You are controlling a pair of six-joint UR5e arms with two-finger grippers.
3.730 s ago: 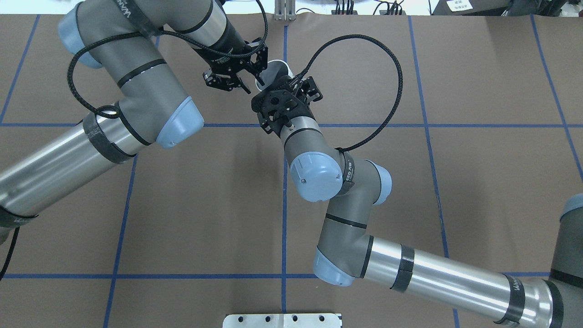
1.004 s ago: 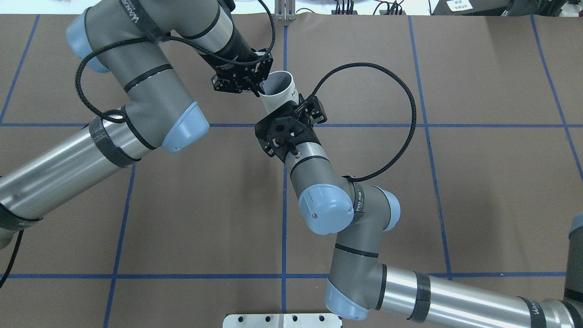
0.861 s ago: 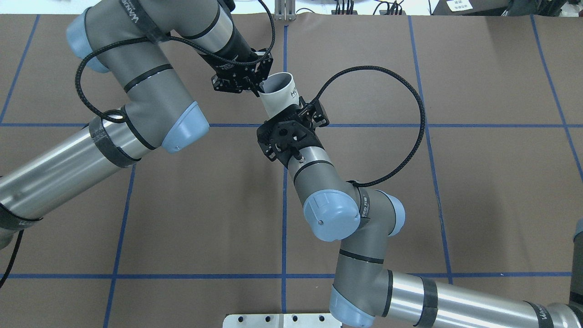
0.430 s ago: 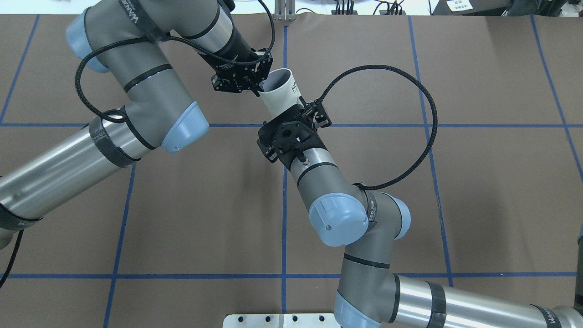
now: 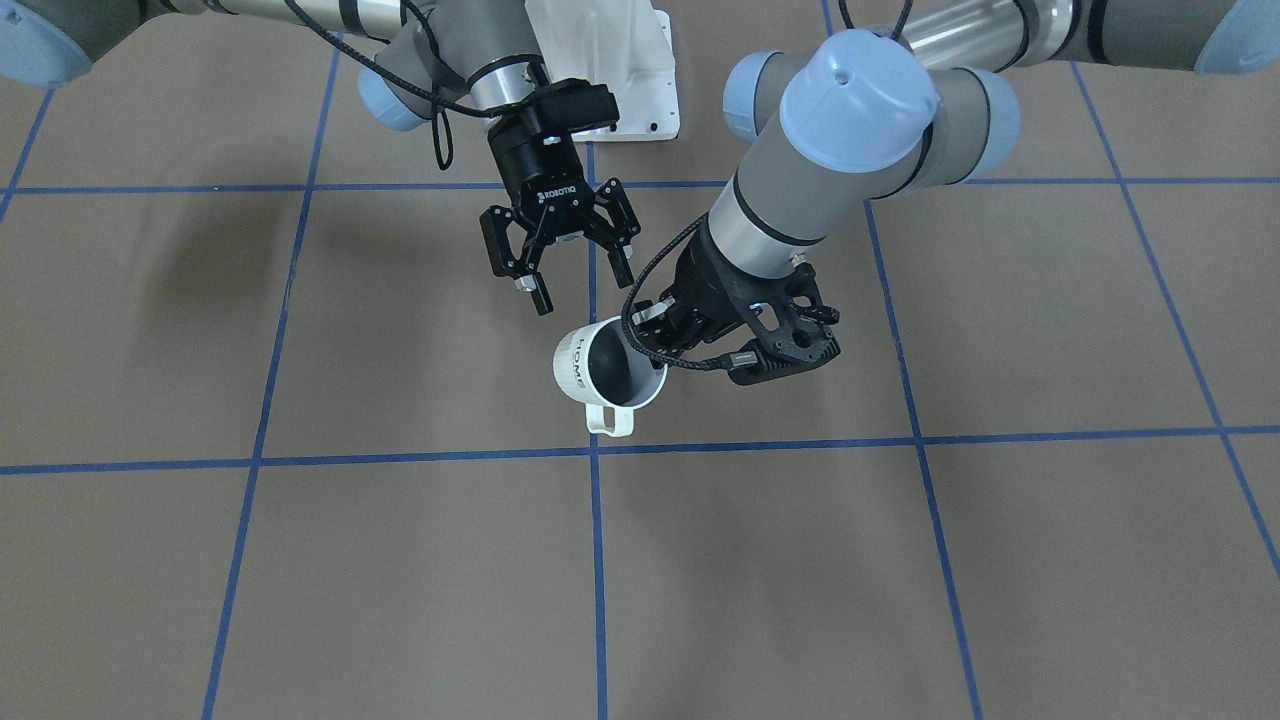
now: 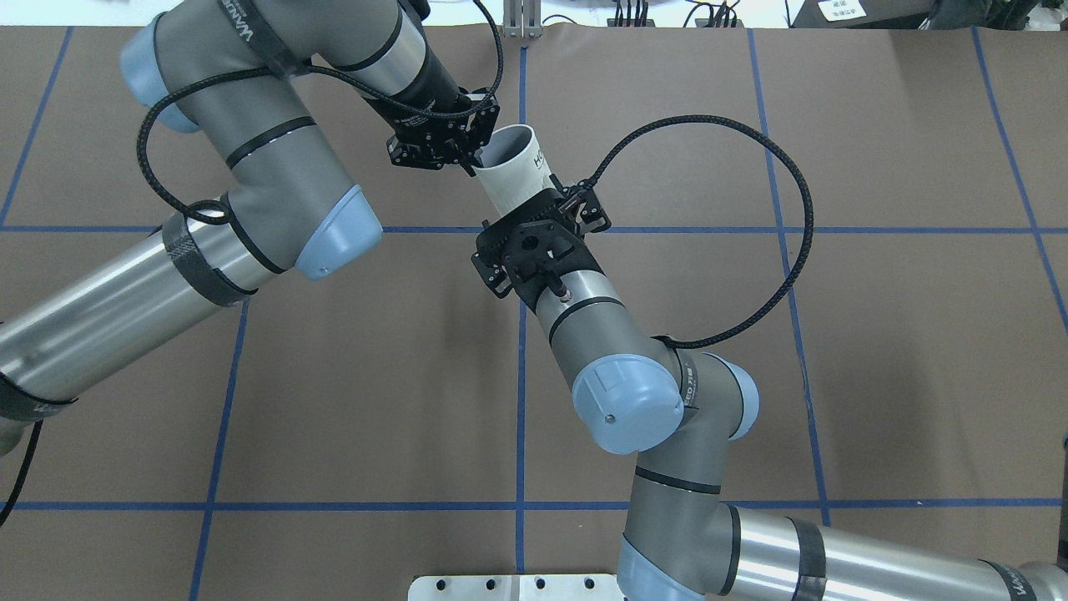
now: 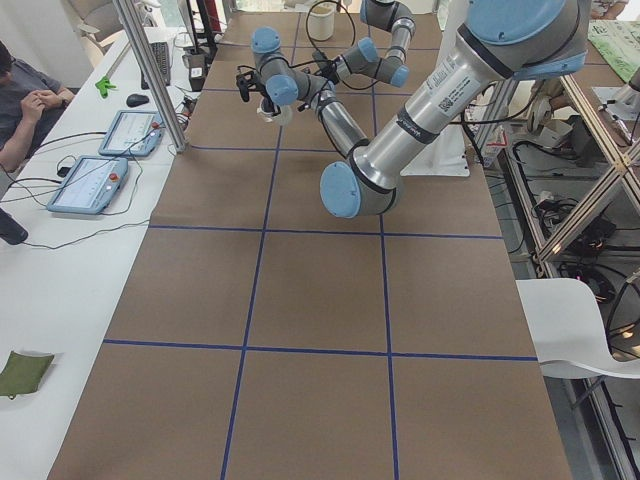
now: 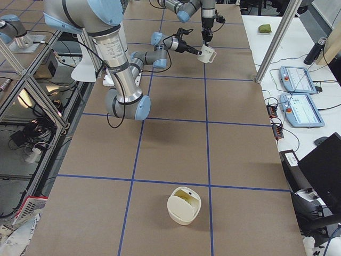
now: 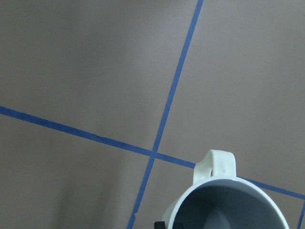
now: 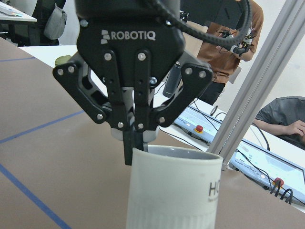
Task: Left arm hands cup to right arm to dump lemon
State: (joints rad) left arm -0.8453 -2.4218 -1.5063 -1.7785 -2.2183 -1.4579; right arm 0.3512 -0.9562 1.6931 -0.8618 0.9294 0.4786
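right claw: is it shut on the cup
No, the right claw is open, its jaws spread wide; the left claw pinches the cup by the rim.

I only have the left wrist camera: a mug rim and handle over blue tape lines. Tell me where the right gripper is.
Observer: In the front-facing view the right gripper hangs open, jaws wide, on the robot's side of the cup, and it appears clear of the cup.
Operator: Confirm my own grip.
Observer: The right wrist view shows the left gripper shut on the cup's rim, pinching the wall from above.
Operator: Report anything else out there.
Observer: The exterior right view shows a cream round container standing far down the table, with something yellowish inside. I cannot tell what it is.
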